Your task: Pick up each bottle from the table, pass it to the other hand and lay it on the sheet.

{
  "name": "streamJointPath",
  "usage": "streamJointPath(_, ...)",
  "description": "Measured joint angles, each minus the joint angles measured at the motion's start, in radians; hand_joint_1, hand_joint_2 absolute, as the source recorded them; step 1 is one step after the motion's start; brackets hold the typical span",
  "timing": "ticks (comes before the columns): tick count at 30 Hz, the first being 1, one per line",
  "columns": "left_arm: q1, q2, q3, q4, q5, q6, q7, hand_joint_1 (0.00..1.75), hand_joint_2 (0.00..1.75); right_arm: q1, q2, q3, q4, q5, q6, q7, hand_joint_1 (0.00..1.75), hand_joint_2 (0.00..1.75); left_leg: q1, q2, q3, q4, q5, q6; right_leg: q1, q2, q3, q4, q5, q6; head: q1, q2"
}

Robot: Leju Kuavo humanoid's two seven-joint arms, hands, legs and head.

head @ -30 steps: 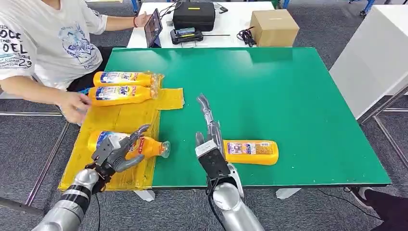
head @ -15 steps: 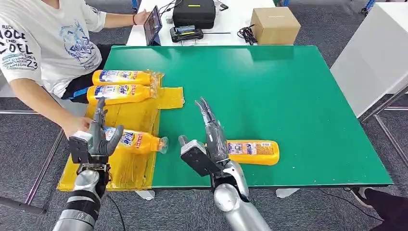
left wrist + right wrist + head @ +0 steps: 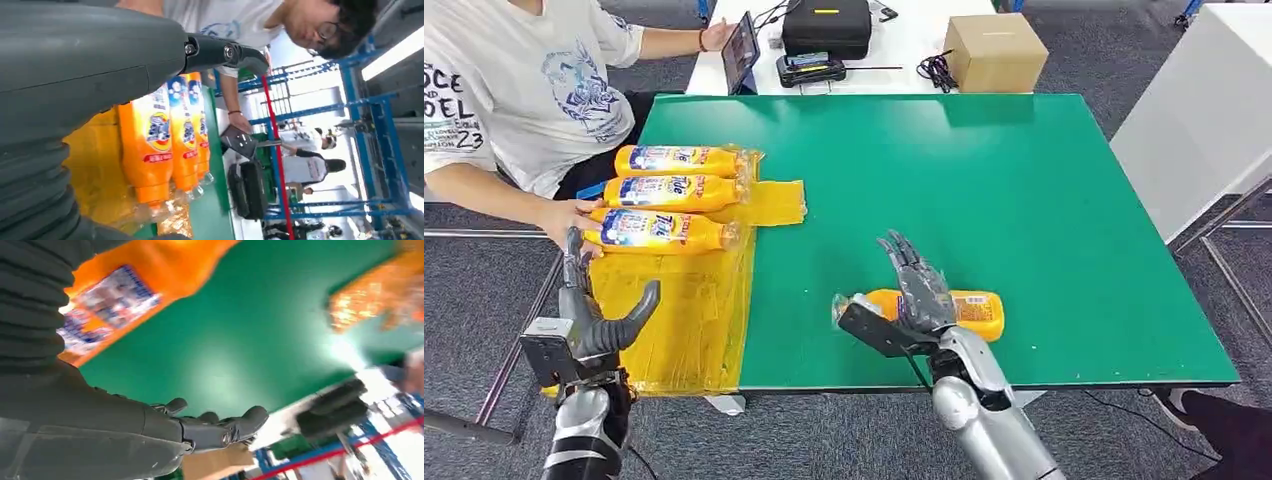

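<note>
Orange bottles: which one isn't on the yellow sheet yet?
The orange bottle lying on the bare green table, right under the right hand. The other three lie side by side on the yellow sheet.

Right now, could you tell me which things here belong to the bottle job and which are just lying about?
Job: three bottles on the yellow sheet; fourth bottle on the green table, under the right robot hand; left robot hand.

Lying about: cardboard box, black case, tablet.

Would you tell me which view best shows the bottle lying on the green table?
The head view: the bottle lies partly hidden under the right hand. The right wrist view shows a blurred part. The left wrist view shows the sheet's bottles instead.
</note>
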Motion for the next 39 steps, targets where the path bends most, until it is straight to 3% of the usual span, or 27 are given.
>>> streamJointPath(7,-0.001,0.000,0.004,0.019,-0.017,-0.027,-0.003,0.00,1.75,-0.027,-0.063,0.007,0.044,-0.053,0.088,0.003,0.00,1.75,0.000,-0.001,0.000,0.000,0.000,0.000,0.000,0.000,0.000,0.000,0.000,0.000,0.000,0.000)
streamJointPath(14,-0.019,0.003,0.004,0.074,-0.040,-0.036,-0.004,0.00,1.75,-0.036,-0.105,0.027,0.099,-0.072,0.097,-0.008,0.00,1.75,0.000,0.000,0.000,0.000,0.000,0.000,0.000,0.000,0.000,0.000,0.000,0.000,0.000,0.000)
streamJointPath(39,-0.065,0.003,-0.026,0.194,-0.048,-0.067,0.013,0.00,1.75,-0.119,-0.156,0.113,0.254,-0.045,0.147,0.084,0.00,1.75,0.000,0.000,0.003,0.000,0.000,0.000,0.000,0.000,0.002,0.000,0.000,0.000,0.000,0.000)
